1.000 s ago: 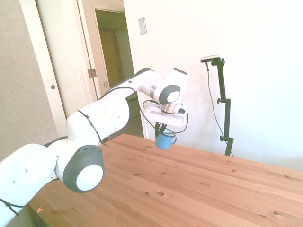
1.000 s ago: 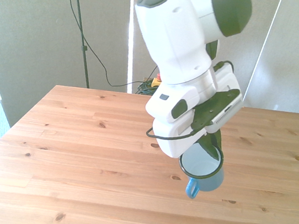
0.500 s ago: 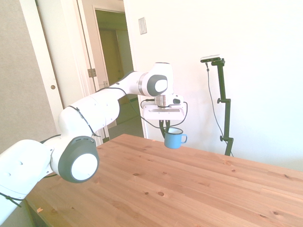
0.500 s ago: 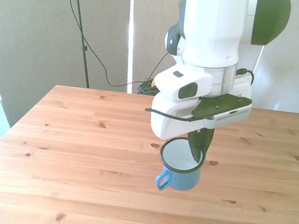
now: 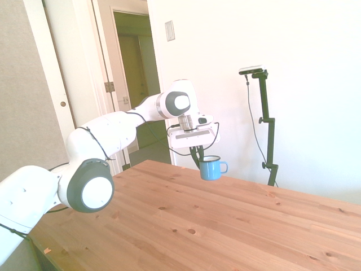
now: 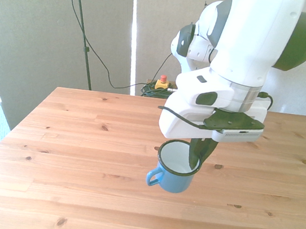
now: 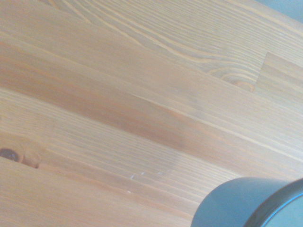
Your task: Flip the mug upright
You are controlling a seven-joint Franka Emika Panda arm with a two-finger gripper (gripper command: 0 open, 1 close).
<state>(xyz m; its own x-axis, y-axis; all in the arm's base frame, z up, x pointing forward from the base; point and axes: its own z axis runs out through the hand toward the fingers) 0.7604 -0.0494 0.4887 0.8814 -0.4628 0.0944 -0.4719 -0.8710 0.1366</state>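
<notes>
The hand (image 6: 194,154) hangs above the wooden worktop (image 6: 79,155) with its dark fingers (image 6: 196,153) pinching the rim of the light-blue mug (image 6: 173,167), which hangs just beneath it, mouth upward and slightly tilted, clear of the surface, handle toward the front view's left.

The side view looks across the worktop (image 5: 237,220) from one side. The front view faces it from across, sharing the mug (image 6: 174,169). The wrist view sits close above the boards.
</notes>
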